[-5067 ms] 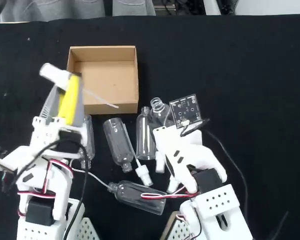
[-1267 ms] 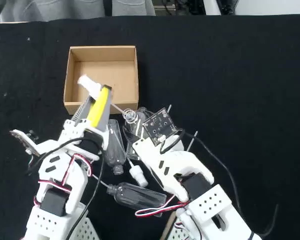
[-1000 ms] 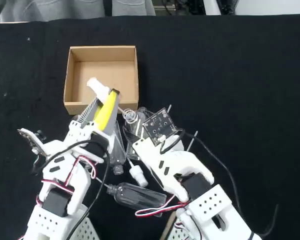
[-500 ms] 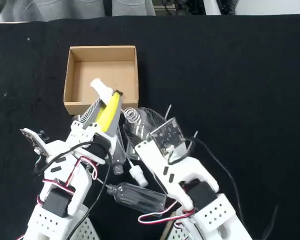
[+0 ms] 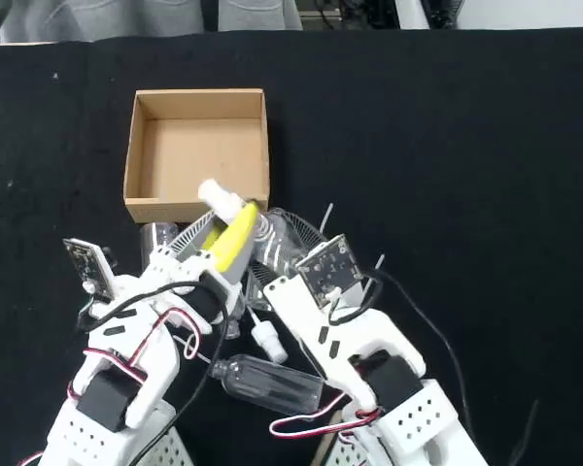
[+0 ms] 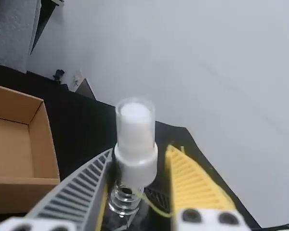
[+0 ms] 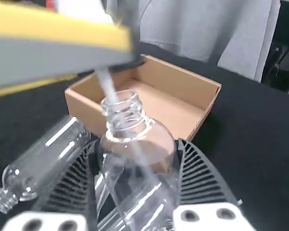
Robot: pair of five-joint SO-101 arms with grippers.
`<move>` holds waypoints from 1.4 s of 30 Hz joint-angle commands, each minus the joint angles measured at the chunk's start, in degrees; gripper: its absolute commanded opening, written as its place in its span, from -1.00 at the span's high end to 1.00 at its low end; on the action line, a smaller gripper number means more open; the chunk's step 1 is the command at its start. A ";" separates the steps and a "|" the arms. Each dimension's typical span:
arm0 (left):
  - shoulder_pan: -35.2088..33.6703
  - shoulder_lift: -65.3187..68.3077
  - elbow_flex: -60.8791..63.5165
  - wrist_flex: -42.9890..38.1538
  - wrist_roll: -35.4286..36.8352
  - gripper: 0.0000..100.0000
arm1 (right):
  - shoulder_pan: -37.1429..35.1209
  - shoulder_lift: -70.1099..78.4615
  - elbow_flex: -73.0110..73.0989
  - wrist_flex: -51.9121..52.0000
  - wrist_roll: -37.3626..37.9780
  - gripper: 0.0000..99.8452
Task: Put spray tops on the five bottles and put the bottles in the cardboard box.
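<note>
Pinching a white spray top (image 6: 135, 139), the left pincer (image 6: 139, 156) hangs just above the neck of the clear bottle (image 7: 135, 166) clamped in the right pincer (image 7: 137, 143), near the cardboard box (image 5: 196, 97). The dip tube slants into the bottle's mouth. I count two spray tops, with the loose spray top (image 5: 268, 340) lying on the counter (image 5: 466, 146). I count three bottles: the held one, a lying bottle (image 5: 270, 381) and a box-side bottle (image 5: 155, 235).

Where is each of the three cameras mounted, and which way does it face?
High view: fixed above the table, looking down at the box, a loose bottle, the left gripper and the right gripper.
Left wrist view: on the left wrist, looking along its gripper holding a spray top.
Right wrist view: on the right wrist, looking along its gripper clasping a held bottle.
Shared: both wrist views show the box beyond.
</note>
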State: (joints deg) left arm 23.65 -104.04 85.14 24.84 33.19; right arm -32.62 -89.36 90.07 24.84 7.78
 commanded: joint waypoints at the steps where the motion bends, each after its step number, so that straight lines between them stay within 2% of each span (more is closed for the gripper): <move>1: 1.10 -0.44 -3.82 0.18 -1.05 0.58 | -0.35 -1.89 -0.48 0.00 0.44 0.87; 14: 0.48 -0.44 -4.35 -0.09 -0.88 0.59 | -0.35 -1.89 -0.48 -0.09 0.44 0.87; 18: 0.13 -0.53 -4.44 -0.26 1.85 0.59 | -0.35 -1.89 -0.48 0.00 0.44 0.87; 26: -6.29 -0.53 -6.46 -0.26 6.24 0.59 | -0.44 -1.89 -0.40 0.00 0.44 0.87; 35: -5.76 -0.44 -5.93 -0.26 5.98 0.59 | -0.79 -2.42 0.22 0.00 0.53 0.87; 42: -1.36 -0.44 -4.88 -0.35 5.71 0.59 | -0.70 -2.42 0.40 0.09 0.53 0.87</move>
State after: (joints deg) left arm 19.96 -104.04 82.42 24.84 38.90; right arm -32.62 -90.07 90.77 24.84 7.69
